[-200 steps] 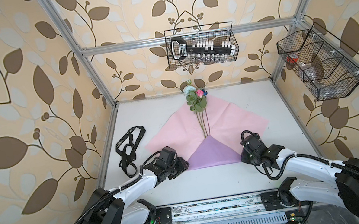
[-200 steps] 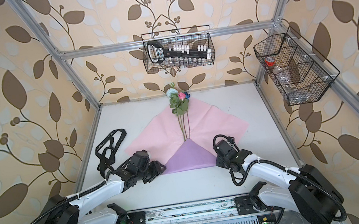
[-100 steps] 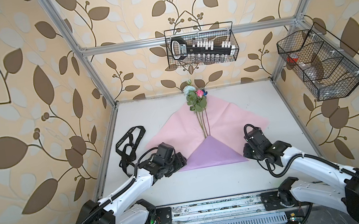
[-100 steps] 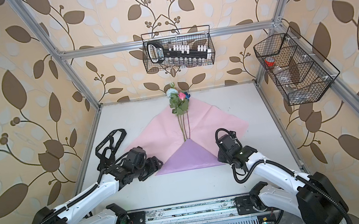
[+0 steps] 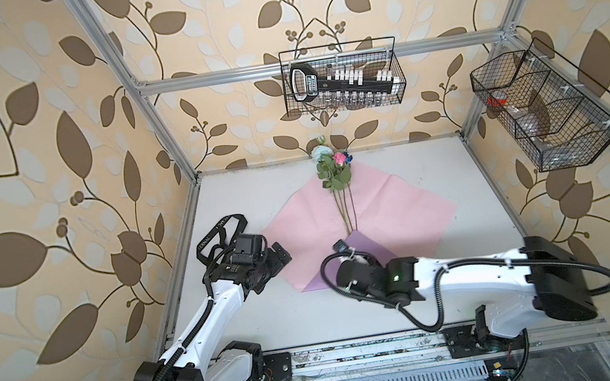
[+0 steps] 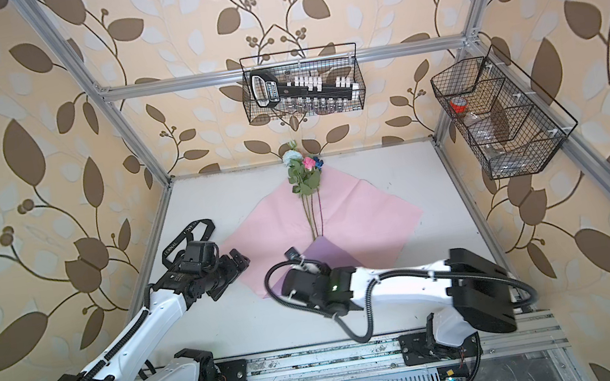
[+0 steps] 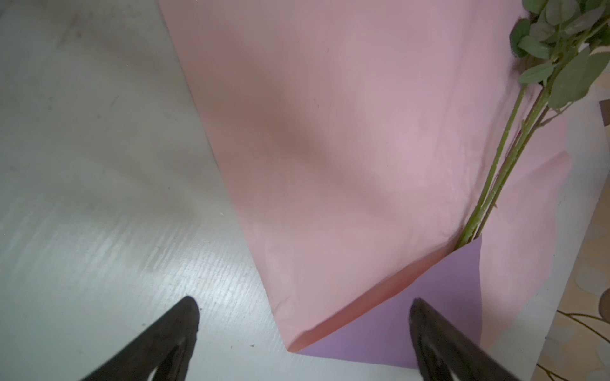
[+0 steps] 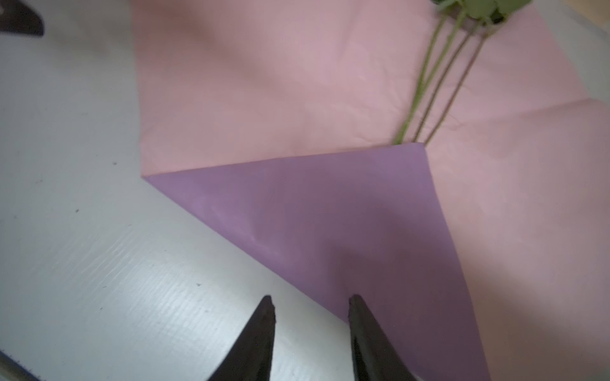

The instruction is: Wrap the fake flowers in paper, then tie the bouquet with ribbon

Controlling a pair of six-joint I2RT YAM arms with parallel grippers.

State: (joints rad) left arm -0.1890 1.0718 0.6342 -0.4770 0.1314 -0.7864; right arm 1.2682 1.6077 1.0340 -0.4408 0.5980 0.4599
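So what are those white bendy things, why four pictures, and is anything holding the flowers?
Those are two robot arms, each ending in a two-fingered pincher. The two wide pictures come from two cameras looking down from above. The two close-ups come from small cameras on the arms' wrists, showing the black fingertips of the left gripper and right gripper. On the white table lies pink wrapping paper with one lilac corner folded over. The fake flowers lie on it. A black ribbon lies beside the left arm. Both grippers are open; nothing is held.
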